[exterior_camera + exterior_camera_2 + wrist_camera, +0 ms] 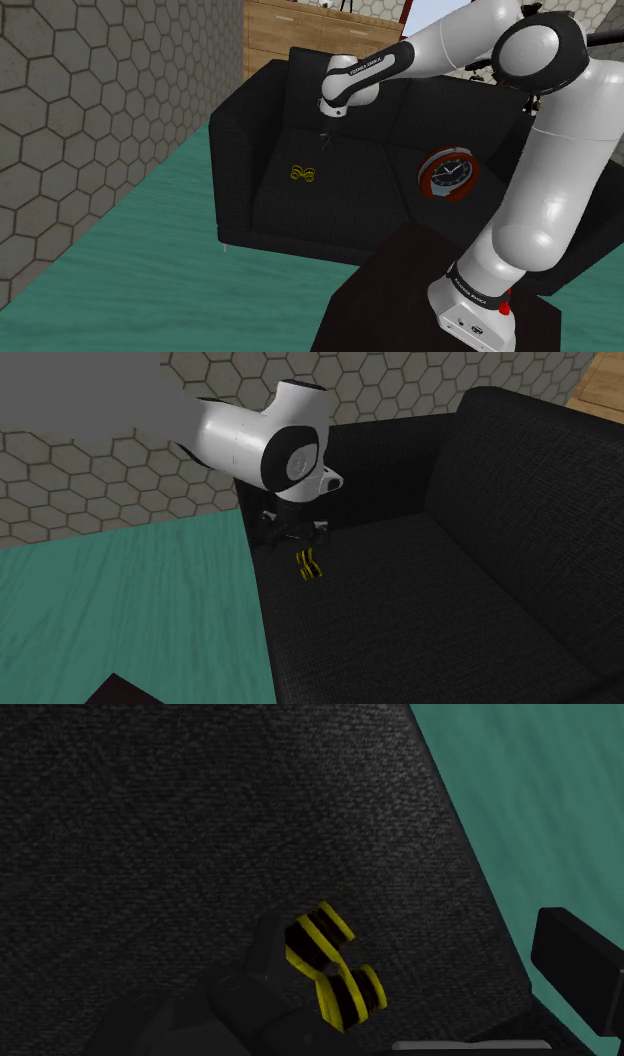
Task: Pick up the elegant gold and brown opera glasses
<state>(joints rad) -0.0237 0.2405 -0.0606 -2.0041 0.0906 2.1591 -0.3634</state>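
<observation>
A white robot arm point(540, 190) reaches from its dark stand point(390, 300) over a black sofa point(350, 215), its black gripper point(327, 133) hanging above the seat cushion. The opera glasses point(333, 969), banded in yellow and dark brown, lie flat on that cushion, on the half of the sofa at the shoulder view's left. In the second exterior view they rest just on the near side of the gripper, toward the edge of the seat where the teal floor point(130, 260) begins.

Seen from the wrist, the two fingers point(575, 974) stand well apart, released and grasping nothing. The glasses lie on the cushion below them, clear of both.

A round red clock point(448, 173) with a dark face stands on the other seat cushion, at the shoulder view's right, well apart from the glasses and close to the arm's upright section. A wall of grey hexagonal tiles point(80, 100) runs along the shoulder view's left, and a wooden cabinet point(285, 25) stands behind the sofa's backrest.
</observation>
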